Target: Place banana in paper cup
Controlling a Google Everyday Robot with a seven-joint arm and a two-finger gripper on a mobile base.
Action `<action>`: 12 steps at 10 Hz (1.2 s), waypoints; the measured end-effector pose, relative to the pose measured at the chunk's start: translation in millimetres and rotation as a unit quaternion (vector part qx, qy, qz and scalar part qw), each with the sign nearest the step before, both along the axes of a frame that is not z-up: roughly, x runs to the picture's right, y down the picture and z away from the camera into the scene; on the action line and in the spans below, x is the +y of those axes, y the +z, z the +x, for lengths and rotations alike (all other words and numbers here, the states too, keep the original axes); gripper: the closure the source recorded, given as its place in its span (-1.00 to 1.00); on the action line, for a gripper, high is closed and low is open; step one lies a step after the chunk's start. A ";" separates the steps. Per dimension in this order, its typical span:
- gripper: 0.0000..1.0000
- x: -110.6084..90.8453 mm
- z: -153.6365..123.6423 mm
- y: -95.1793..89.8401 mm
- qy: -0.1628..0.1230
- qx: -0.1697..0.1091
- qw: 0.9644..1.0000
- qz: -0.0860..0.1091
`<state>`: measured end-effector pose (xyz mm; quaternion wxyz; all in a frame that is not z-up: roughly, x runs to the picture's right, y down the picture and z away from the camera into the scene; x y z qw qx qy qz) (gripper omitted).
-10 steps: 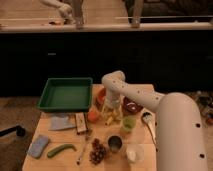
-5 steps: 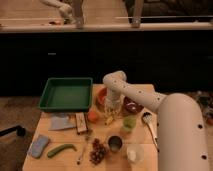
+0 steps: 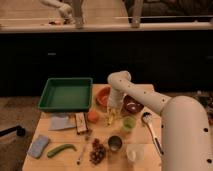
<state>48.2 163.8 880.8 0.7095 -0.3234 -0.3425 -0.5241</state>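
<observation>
The banana [image 3: 110, 119] is a small yellow shape on the wooden table [image 3: 70, 160], just below the orange bowl [image 3: 102, 95]. My gripper [image 3: 112, 112] hangs straight down from the white arm and sits right over the banana's upper end, partly hiding it. The white paper cup [image 3: 134, 152] stands near the front edge of the table, to the right of the dark metal cup [image 3: 115, 143] and well in front of the gripper.
A small light-green cup [image 3: 129, 123] stands right of the banana. A dark bowl [image 3: 133, 104], white spoon [image 3: 148, 121], orange fruit [image 3: 93, 115], green tray [image 3: 66, 93], grapes [image 3: 97, 151], green vegetable [image 3: 61, 149] and blue sponge [image 3: 38, 146] share the table.
The arm and gripper stay over the banana with a slight shift to the right, and the gripper's fingers have closed. Nothing on the table has shifted.
</observation>
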 end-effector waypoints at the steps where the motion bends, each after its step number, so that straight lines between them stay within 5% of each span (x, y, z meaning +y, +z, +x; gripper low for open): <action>1: 1.00 -1.2 -1.2 -1.3 -0.004 0.000 1.000 0.003; 6: 1.00 -6.1 -7.5 -18.5 -0.033 0.026 0.999 0.025; 12: 1.00 -17.2 -23.0 -73.3 -0.059 0.037 0.994 0.086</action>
